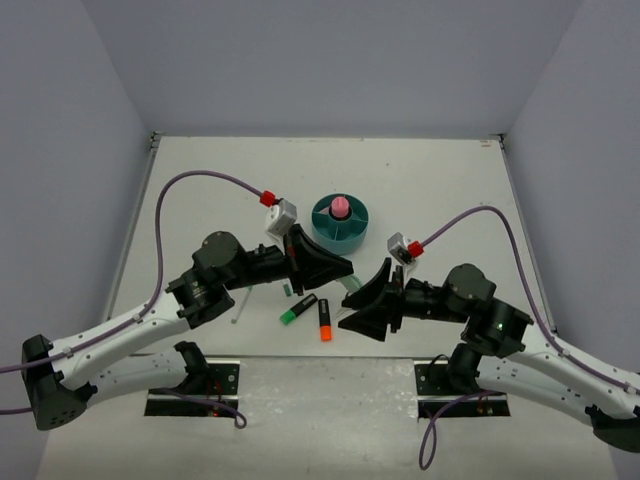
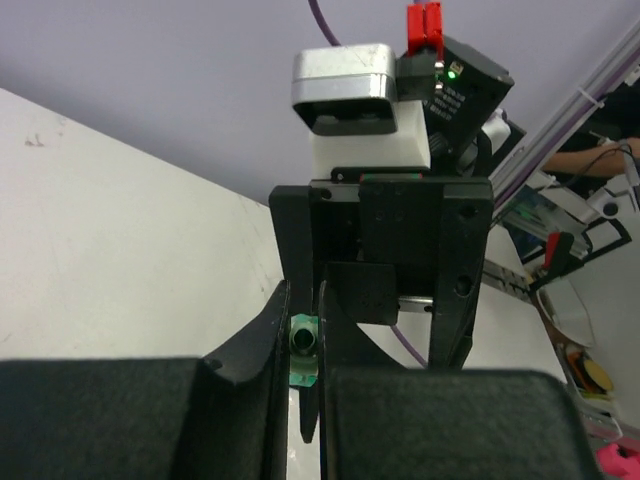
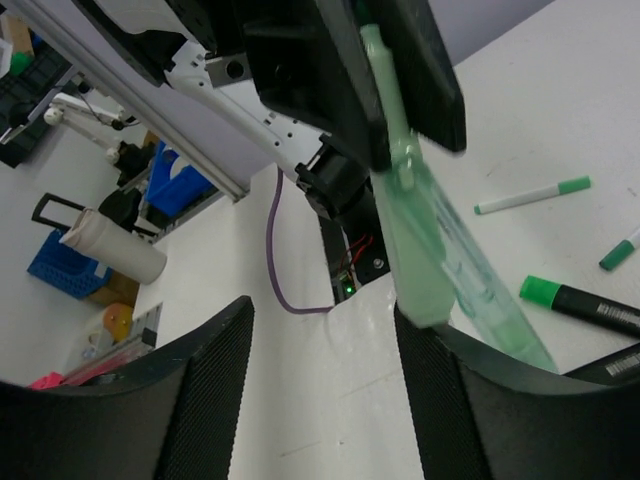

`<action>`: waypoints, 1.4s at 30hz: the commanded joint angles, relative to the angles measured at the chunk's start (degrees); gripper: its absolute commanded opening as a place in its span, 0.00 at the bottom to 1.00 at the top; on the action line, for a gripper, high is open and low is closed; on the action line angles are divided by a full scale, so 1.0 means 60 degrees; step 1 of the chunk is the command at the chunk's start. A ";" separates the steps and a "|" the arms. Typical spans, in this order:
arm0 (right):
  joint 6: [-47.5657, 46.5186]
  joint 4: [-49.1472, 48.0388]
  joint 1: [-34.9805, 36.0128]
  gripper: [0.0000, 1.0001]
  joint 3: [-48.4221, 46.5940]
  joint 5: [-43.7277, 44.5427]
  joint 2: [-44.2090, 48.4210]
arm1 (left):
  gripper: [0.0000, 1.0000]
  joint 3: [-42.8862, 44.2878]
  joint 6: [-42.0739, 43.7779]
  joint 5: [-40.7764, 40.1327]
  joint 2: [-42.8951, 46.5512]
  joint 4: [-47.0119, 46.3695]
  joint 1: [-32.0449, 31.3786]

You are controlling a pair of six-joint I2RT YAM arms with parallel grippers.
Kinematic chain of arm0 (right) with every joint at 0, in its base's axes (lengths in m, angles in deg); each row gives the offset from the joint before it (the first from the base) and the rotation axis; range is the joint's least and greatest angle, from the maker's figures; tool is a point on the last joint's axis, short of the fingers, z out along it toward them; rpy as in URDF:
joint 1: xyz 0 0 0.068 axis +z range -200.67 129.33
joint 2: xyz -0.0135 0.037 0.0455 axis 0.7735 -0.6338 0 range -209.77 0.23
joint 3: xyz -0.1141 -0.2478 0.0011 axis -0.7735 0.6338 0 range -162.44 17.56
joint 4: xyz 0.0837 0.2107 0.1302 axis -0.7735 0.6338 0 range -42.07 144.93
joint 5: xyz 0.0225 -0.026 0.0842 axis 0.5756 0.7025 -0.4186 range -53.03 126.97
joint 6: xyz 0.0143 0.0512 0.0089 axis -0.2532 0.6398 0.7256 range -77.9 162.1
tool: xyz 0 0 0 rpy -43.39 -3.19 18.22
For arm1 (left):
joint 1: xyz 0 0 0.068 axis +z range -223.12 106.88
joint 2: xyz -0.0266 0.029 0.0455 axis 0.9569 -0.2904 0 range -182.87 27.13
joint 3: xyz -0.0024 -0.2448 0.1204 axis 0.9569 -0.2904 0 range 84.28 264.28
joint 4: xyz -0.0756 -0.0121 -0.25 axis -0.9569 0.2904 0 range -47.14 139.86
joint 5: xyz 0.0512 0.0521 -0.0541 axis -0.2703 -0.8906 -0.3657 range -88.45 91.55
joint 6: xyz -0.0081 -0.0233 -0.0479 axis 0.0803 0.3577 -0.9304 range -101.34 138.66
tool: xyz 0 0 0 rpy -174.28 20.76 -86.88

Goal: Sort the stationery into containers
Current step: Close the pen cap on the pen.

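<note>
Black-fingered left gripper (image 2: 303, 385) is clenched on a thin translucent green pen (image 3: 420, 210). The left wrist view shows the barrel end-on, pinched in the narrow slot between the pads. The pen is off the table (image 1: 420, 180) at centre of the top view and slants down toward the right gripper (image 3: 320, 335), which is released with a wide gap. The pen's lower end sits close to that gripper's finger on the right of its wrist frame; I cannot tell whether they touch. Looks like a handover or regrip in progress. The teal organizer (image 1: 352, 232) is just above the two grippers in the top view, with a pink-capped glue stick (image 1: 340, 207) standing in its central well. The green highlighter (image 1: 297, 309) and orange highlighter (image 1: 325, 322) lie loose below centre, side by side, and a white pen (image 3: 530, 195) with a green cap lies further out. Handling guess: the pen is light, with a smooth plastic barrel that is likely slippery and liable to pivot in flat pads. I'd take it mid-barrel, square across, not on the tapered end, and use modest force since it may flex.
</note>
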State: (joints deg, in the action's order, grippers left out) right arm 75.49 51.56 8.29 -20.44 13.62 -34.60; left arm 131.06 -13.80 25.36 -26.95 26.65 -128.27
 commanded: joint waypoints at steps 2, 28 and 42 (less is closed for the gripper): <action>0.0175 -0.0268 0.0013 0.57 -0.0600 0.0678 -0.0336 | 0.00 -0.0336 -0.0481 0.1085 -0.0213 -0.1427 0.0004; -0.0327 -0.0239 0.0010 0.00 -0.0846 0.0903 -0.0743 | 0.62 0.0400 -0.0531 0.1000 -0.1308 0.0092 0.0008; -0.1330 0.0530 0.0017 0.00 -0.0791 0.1492 -0.0346 | 1.00 -0.0525 -0.2598 0.0510 -0.0672 0.0063 -0.0003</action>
State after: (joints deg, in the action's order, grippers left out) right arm 70.86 54.36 8.53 -24.11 20.29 -36.32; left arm 130.98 -21.32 25.27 -31.11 30.42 -127.94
